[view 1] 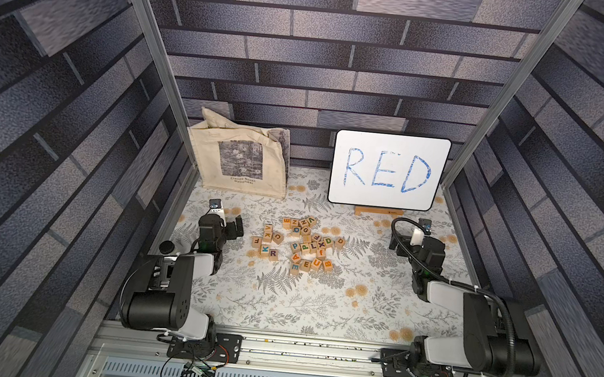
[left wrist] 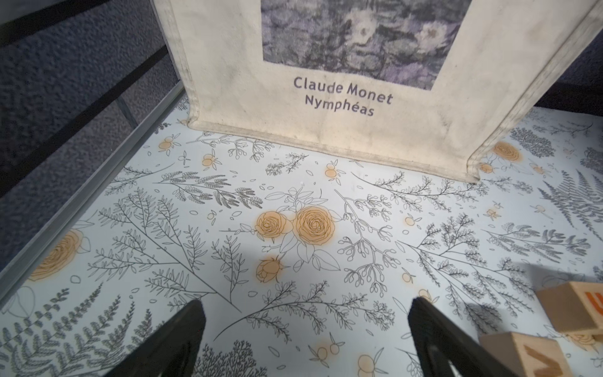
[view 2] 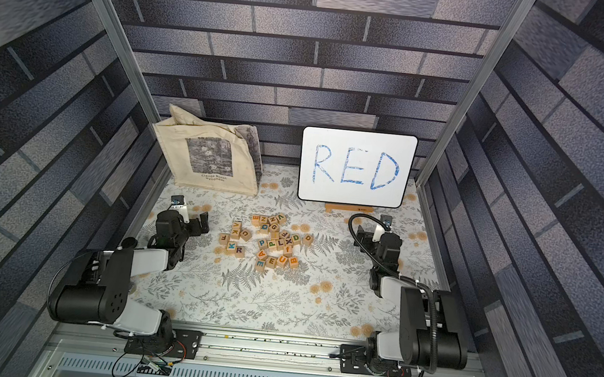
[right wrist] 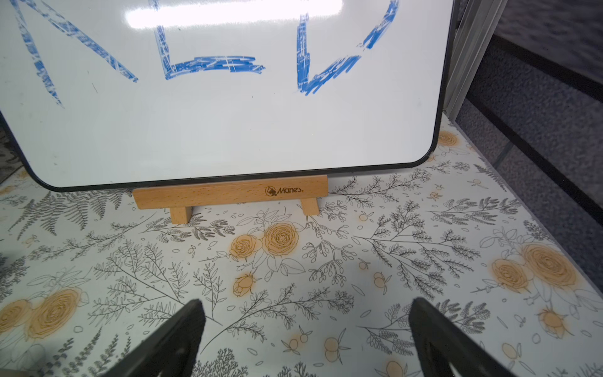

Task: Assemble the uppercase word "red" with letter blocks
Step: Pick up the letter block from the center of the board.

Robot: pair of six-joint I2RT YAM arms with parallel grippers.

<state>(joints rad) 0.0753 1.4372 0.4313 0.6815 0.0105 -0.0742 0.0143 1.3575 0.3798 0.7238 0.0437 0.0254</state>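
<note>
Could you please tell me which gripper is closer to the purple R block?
Left. In a top view the left gripper hangs open a little left of the purple R block; the right gripper, also open, sits beyond the whole pile.

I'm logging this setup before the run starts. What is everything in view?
blocks: some two dozen, pale wood with coloured letters, heaped mid-table
R block: one, purple letter, heap's near-left edge
orange D: one, heap's right edge
green D: one, just left of the orange D
tote bag: one, cream, standing back left
whiteboard: one, white with blue RED, back right
stand: one, wooden, under the whiteboard
table: one, white floral cover
left gripper: one, black, open, empty, left of the heap
right gripper: one, black, open, empty, right of the heap
</note>
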